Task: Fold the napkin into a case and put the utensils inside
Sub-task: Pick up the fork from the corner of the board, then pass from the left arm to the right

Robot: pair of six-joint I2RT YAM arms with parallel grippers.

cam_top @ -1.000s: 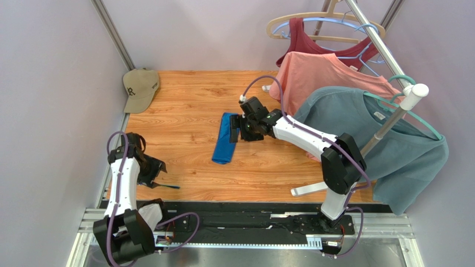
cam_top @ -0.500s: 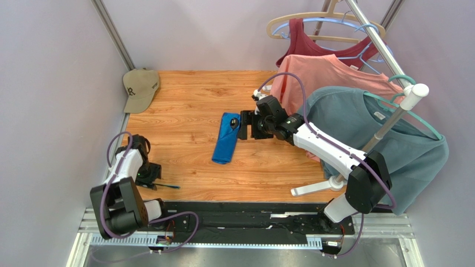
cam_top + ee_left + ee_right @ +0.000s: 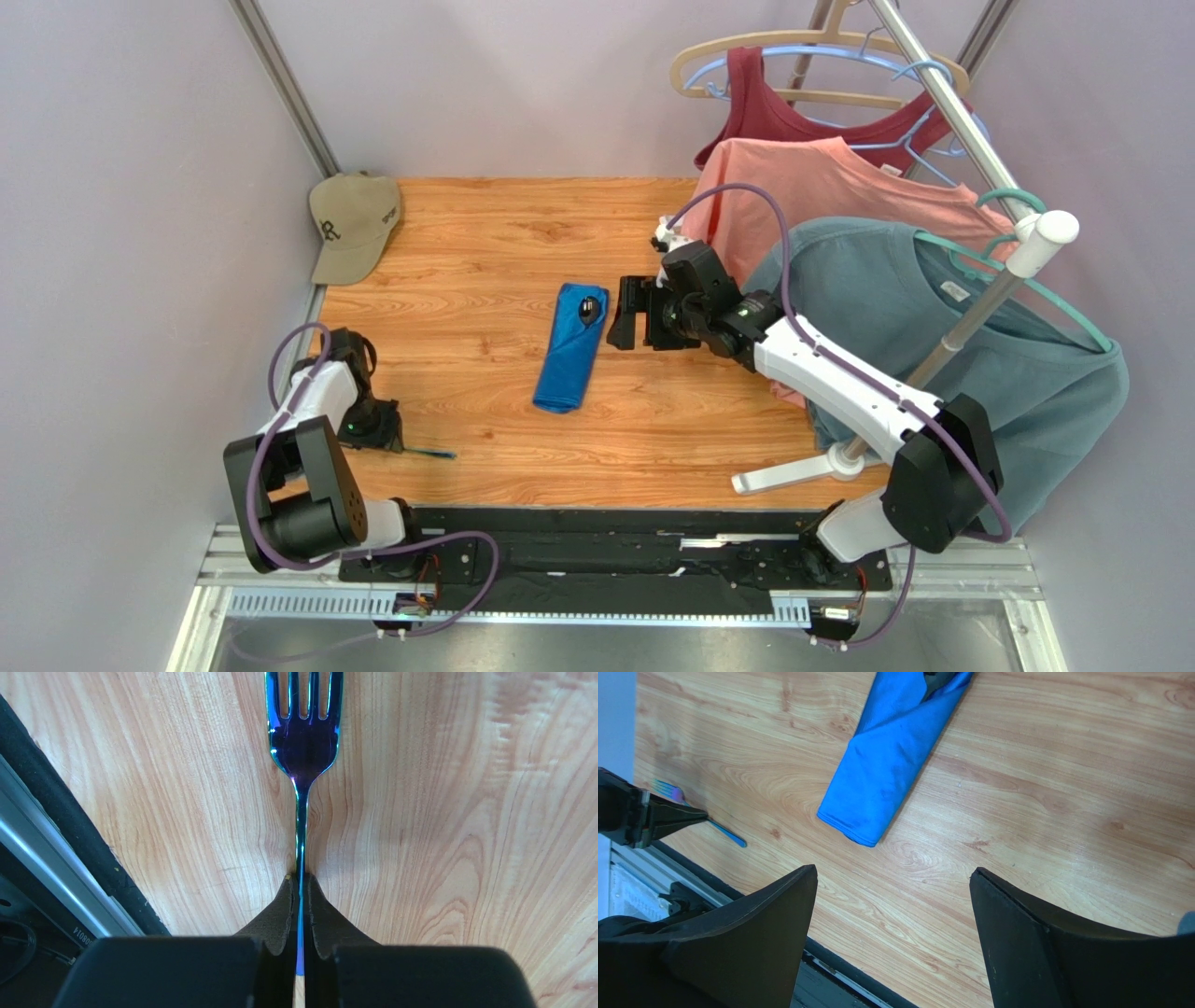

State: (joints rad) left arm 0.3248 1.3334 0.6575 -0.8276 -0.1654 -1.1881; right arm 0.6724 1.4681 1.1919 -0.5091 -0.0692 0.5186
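Clearly the weak point is the grip; the left gripper (image 3: 300, 882) has its pads clamped together on the thin handle of the iridescent blue-purple metal fork (image 3: 303, 742), which lies flat on the wooden table (image 3: 463, 252) at its near-left edge, tines pointing away from the wrist. A pinch that narrow could let the fork swing or slip once it is lifted, I judge. The bright royal-blue napkin, already folded into a long narrow case (image 3: 568, 350), lies mid-table, well apart from the fork; the cloth looks light and slick, so a push at its mouth may shove it or undo the fold. A small dark object (image 3: 586, 301) sits at its far end; what it is I cannot tell. The right gripper (image 3: 629, 315) hangs just beside that end with its jaws wide apart, holding nothing; the two arms could crowd each other there. The tan baseball cap (image 3: 354, 217) is in the far-left corner; the teal-grey T-shirt (image 3: 1038, 378) and salmon shirt (image 3: 800, 182) hang from a rack on the right.
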